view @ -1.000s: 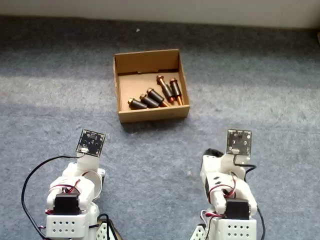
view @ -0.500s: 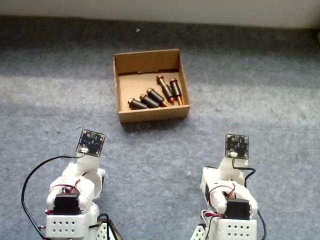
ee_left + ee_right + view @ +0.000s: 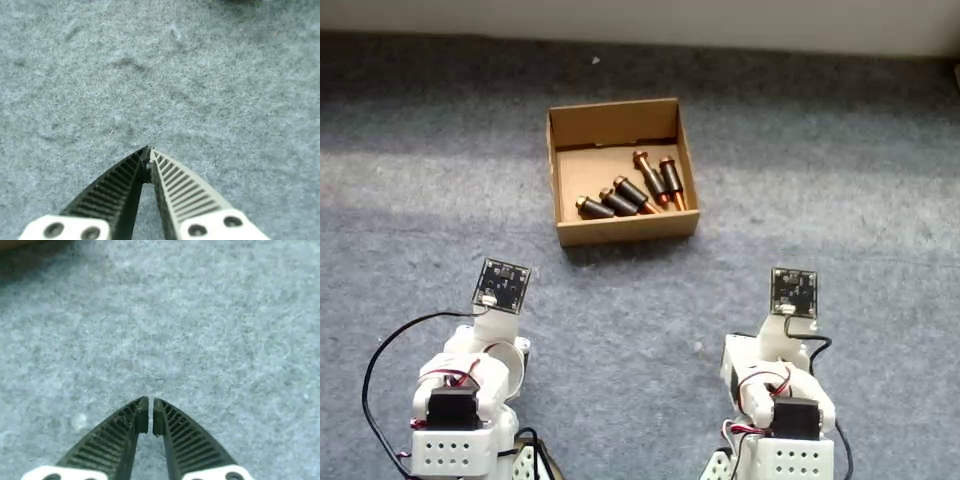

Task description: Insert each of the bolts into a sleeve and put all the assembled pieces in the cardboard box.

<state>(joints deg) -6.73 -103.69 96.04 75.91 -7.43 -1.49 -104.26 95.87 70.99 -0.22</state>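
The cardboard box [image 3: 560, 170] stands open at the middle back of the grey carpet. Inside it lie several bolts pushed into dark sleeves, some near the front wall [image 3: 618, 198] and two near the right wall [image 3: 658, 178]. Both arms are folded back at the near edge, well short of the box. In the left wrist view my left gripper [image 3: 149, 151] is shut, tips touching, nothing between them, just above bare carpet. In the right wrist view my right gripper [image 3: 150, 402] is shut and empty too, with only a hairline gap at the tips.
Grey carpet [image 3: 820, 180] lies all around the box. The left arm's base [image 3: 455, 420] and the right arm's base [image 3: 780, 420] sit at the near edge, with a black cable [image 3: 380, 360] looping off the left one. A pale wall runs along the far side.
The right arm drew back and straightened a little between the first two frames, then stayed still. The left arm and the box's contents have not moved.
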